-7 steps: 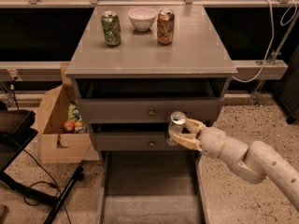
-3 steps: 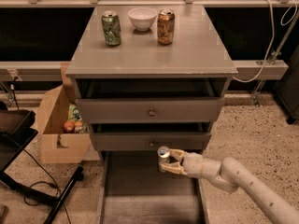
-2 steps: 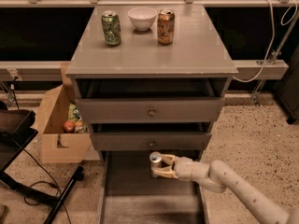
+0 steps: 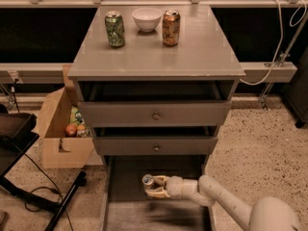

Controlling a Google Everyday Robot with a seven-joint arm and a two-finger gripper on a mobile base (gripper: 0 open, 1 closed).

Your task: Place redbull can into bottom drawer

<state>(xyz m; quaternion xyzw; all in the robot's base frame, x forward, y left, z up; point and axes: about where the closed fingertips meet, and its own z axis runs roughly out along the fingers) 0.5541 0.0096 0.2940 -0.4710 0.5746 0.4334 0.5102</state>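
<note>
lower now, the hand [image 4: 151, 188] grips the redbull can [image 4: 147, 180] (slim, silver) over bottom drawer [image 4: 126, 189].

Speckled floor [image 4: 262, 148] is spreading round grey table [image 4: 192, 52], w/ cardboard box [image 4: 57, 150] sitting beside it. Dark panels [image 4: 43, 32] are running behind; end effector [image 4: 153, 188] is gripping redbull can [image 4: 147, 180] low at table's front.

The white arm [image 4: 226, 203] comes in from the lower right corner and reaches leftward, low and sloping gently upward in the frame, its thickest rounded segment nearest the corner. It narrows through the wrist to the gripper [image 4: 151, 186], which points left over the open bottom drawer [image 4: 126, 177]. The 2 tan fingers [image 4: 157, 192] are clamped around the redbull can [image 4: 147, 180], whose shiny top shows.
</note>
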